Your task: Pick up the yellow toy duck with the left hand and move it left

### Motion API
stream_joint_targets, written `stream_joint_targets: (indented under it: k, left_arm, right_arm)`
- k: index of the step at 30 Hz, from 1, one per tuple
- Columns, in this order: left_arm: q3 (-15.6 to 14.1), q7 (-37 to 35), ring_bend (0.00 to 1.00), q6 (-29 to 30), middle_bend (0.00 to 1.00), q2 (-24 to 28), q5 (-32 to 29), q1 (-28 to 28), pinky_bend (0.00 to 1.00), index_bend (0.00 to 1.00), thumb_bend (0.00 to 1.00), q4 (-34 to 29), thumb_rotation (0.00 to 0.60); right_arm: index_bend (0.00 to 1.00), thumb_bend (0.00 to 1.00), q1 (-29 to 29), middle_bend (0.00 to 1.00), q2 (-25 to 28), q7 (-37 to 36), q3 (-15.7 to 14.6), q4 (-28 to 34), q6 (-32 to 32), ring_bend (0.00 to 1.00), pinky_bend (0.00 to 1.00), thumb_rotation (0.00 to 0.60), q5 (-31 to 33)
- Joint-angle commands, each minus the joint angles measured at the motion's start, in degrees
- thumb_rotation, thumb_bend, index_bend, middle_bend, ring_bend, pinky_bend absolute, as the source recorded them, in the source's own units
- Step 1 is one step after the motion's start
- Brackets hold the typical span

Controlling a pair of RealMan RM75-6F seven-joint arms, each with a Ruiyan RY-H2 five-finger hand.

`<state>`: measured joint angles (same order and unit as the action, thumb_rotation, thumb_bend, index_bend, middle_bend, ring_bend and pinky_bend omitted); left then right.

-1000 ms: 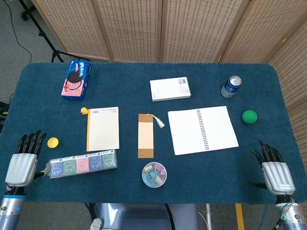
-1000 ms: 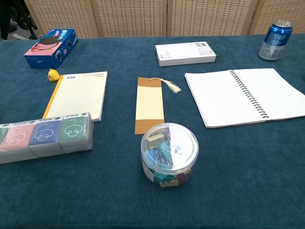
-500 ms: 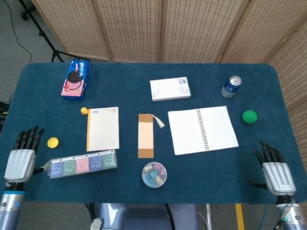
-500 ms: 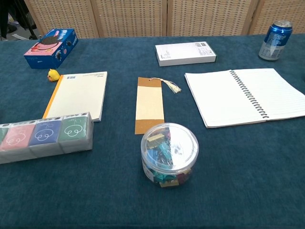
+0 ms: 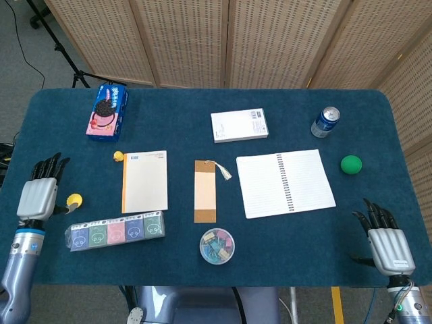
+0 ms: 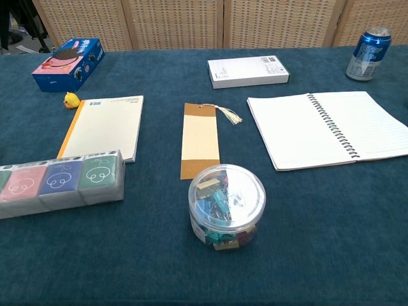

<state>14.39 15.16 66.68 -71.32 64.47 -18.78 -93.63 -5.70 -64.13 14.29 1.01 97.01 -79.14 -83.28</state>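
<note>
The small yellow toy duck (image 5: pixel 119 156) (image 6: pixel 71 99) stands on the blue table by the top left corner of an orange-edged notepad (image 5: pixel 145 180) (image 6: pixel 104 126). My left hand (image 5: pixel 40 193) hovers open at the table's left edge, well left of and nearer than the duck, fingers pointing away from me. A yellow disc (image 5: pixel 74 200) lies just right of that hand. My right hand (image 5: pixel 387 241) hovers open at the near right corner, holding nothing. Neither hand shows in the chest view.
A blue cookie box (image 5: pixel 106 111) lies behind the duck. A row of coloured packets (image 5: pixel 116 231), a clip tub (image 5: pixel 217 246), a bookmark (image 5: pixel 205 190), a white box (image 5: pixel 239 125), an open notebook (image 5: pixel 284 182), a can (image 5: pixel 325 121) and a green ball (image 5: pixel 351 164) are spread across the table.
My left hand has moved away from me along the left edge, from beside the packet row to beside the yellow disc. The right hand and the duck have stayed put.
</note>
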Motion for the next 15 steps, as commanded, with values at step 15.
stream_joint_targets:
  k: [15]
  left_arm:
    - [4.81, 12.76, 0.0, -10.95, 0.0, -4.67, -23.14, -15.73, 0.0, 0.33, 0.21, 8.6, 0.6]
  right_arm:
    - [0.17, 0.0, -0.03, 0.0, 0.24, -0.91, 0.06, -0.11, 0.0, 0.0, 0.09, 0.6, -0.13]
